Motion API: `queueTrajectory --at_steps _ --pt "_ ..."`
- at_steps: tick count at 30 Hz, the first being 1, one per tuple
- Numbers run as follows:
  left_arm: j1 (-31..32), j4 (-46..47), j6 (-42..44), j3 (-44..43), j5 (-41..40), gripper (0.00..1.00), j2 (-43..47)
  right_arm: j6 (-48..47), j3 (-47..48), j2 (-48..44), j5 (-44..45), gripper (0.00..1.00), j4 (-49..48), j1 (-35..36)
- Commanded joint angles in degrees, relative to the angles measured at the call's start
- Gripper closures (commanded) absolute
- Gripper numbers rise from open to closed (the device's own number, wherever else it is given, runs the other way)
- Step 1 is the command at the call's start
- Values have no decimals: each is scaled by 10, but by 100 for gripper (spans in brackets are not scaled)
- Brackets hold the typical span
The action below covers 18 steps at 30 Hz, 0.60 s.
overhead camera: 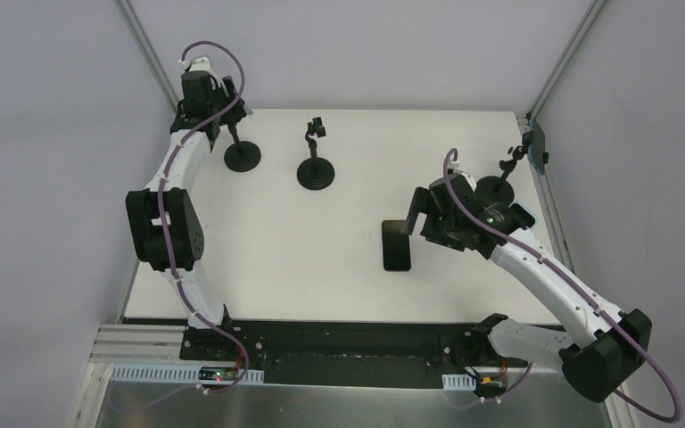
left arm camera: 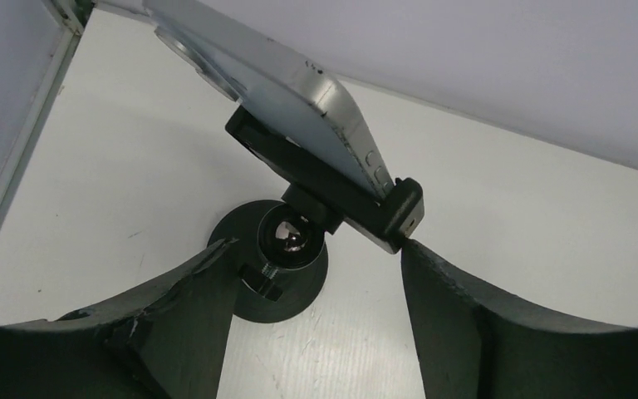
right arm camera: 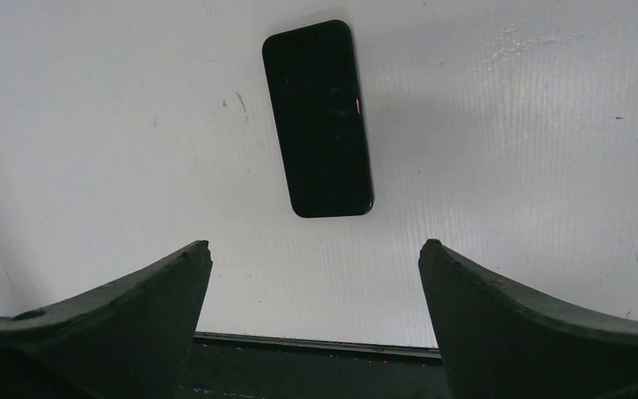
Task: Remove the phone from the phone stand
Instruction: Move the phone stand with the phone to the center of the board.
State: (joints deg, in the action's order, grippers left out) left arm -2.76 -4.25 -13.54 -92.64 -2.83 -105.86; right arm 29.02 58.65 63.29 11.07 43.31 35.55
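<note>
A silver phone (left arm camera: pixel 282 83) sits tilted in the black clamp (left arm camera: pixel 341 195) of the far-left phone stand (overhead camera: pixel 242 156). My left gripper (left arm camera: pixel 316 249) is open just below the clamp, above the stand's round base (left arm camera: pixel 299 295). Its right finger (left arm camera: pixel 465 316) touches the clamp's end. In the top view the left gripper (overhead camera: pixel 221 105) hides that phone. A black phone (right arm camera: pixel 320 120) lies flat on the table, also in the top view (overhead camera: pixel 397 245). My right gripper (right arm camera: pixel 314 249) is open and empty above the table, just short of it.
An empty stand (overhead camera: pixel 315 169) is at the back middle. A third stand (overhead camera: pixel 498 187) at the right edge holds another phone (overhead camera: pixel 538 147). Walls close the back and sides. The table's front edge (right arm camera: pixel 316 342) shows at the bottom of the right wrist view.
</note>
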Motion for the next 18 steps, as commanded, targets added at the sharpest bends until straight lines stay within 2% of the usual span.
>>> queueTrajectory --at_steps 1,3,6,18 --pt "-29 61 29 33 64 35 12 -10 18 4 -8 1 -9 2" --pt "-38 77 38 40 110 38 8 -12 19 6 -7 1 -9 2" --pt "-43 90 57 45 153 38 5 -15 23 13 -5 1 -8 2" --pt "-52 115 62 26 225 37 -26 -23 30 31 -10 1 -6 2"
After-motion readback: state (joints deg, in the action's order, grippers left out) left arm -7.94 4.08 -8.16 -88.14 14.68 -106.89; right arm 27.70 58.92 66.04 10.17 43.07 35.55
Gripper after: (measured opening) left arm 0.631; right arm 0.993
